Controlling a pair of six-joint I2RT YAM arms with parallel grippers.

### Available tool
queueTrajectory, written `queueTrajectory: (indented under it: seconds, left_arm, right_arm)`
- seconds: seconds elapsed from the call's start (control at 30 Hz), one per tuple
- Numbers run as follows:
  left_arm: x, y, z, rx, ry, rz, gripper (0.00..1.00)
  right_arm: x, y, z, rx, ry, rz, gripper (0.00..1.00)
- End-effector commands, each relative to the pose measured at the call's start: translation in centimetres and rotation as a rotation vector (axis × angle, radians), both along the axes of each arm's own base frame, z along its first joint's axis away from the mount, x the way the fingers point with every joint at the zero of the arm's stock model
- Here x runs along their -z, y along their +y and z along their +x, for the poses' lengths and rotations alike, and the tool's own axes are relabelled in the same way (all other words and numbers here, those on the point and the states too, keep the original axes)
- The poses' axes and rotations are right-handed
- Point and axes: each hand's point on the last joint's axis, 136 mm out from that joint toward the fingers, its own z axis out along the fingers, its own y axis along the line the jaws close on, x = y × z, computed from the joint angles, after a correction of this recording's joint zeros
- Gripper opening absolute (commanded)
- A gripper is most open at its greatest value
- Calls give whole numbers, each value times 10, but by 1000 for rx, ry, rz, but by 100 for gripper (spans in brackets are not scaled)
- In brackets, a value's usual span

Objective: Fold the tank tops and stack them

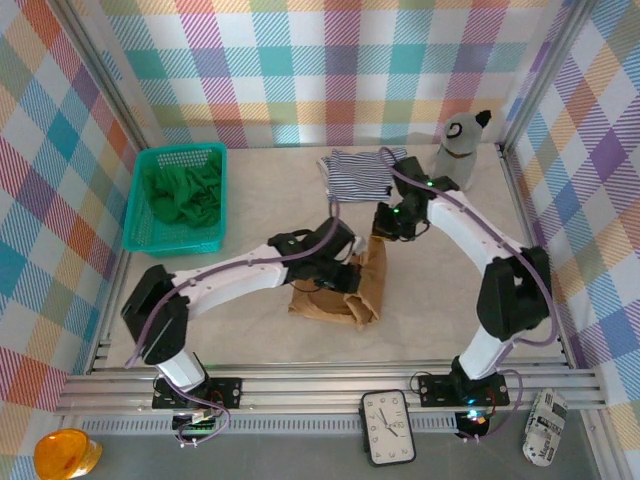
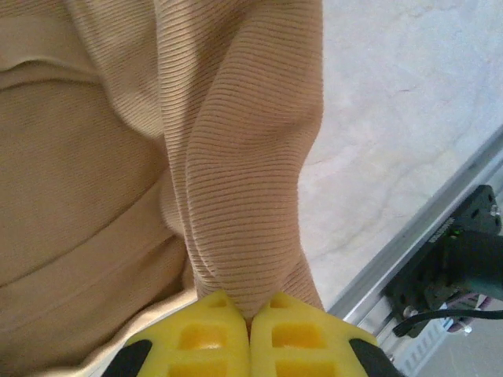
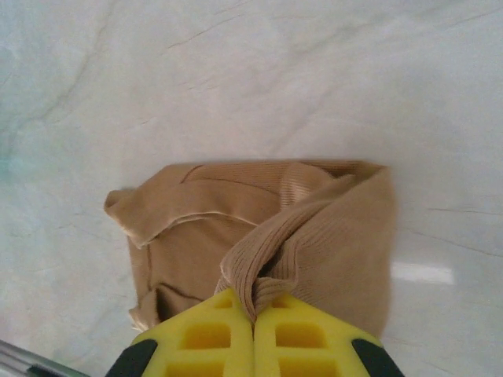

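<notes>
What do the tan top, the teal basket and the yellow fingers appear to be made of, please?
Tan top: ribbed knit cloth, matte; fine ribs, soft folds. Teal basket: probably rigid plastic; perforated mesh walls. Yellow fingers: moulded plastic or rubber; recessed pockets.

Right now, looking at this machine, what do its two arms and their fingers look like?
The left arm and right arm have slim white shells joined by chunky black joints, with thin purplish cables looping alongside. The left fingers and right fingers are bright yellow blocks with rectangular hollows, on black mounts.
</notes>
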Motion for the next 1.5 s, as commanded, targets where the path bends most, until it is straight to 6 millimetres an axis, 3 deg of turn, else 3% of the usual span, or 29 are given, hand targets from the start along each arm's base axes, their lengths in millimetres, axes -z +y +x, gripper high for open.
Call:
queueTrajectory:
  seconds: [0.0, 0.27, 0.43, 0.57, 0.77, 0.83, 0.9, 0.97, 1.13, 1.23, 1.33, 1.47]
  left_arm:
    - [-8, 15, -14, -16, 28, -36, 0]
    - [25, 76, -26, -150, 53, 71, 1]
    - [36, 116, -13, -258, 22, 144, 3]
    - [45, 132, -11, -286, 25, 202, 4]
    - [75, 168, -9, -356, 21, 358, 6]
    - [80, 180, -5, -390, 6, 414, 8]
    - [84, 192, 0, -431, -21, 465, 11]
    - [86, 197, 4, -450, -26, 484, 16]
    - [94, 216, 9, -489, -26, 597, 25]
    - [93, 233, 12, -522, -19, 685, 34]
    - [90, 219, 21, -506, -21, 634, 36]
    - [103, 209, 25, -481, 17, 602, 34]
  right_arm:
    - [2, 39, 3, 24, 53, 56, 6]
    - [13, 107, 11, -39, 78, 84, 7]
    - [25, 144, 16, -46, 103, 145, 7]
    - [33, 170, 23, -66, 90, 201, 10]
    - [56, 189, 28, -79, 92, 224, 13]
    - [55, 195, 32, -79, 77, 259, 18]
    - [46, 201, 35, -104, 46, 293, 35]
    - [38, 198, 35, -140, 5, 281, 41]
    - [28, 164, 28, -227, -87, 156, 51]
    - [39, 144, 15, -288, -118, 90, 51]
    - [61, 127, 5, -347, -114, 31, 50]
    - [84, 115, -7, -392, -79, 6, 46]
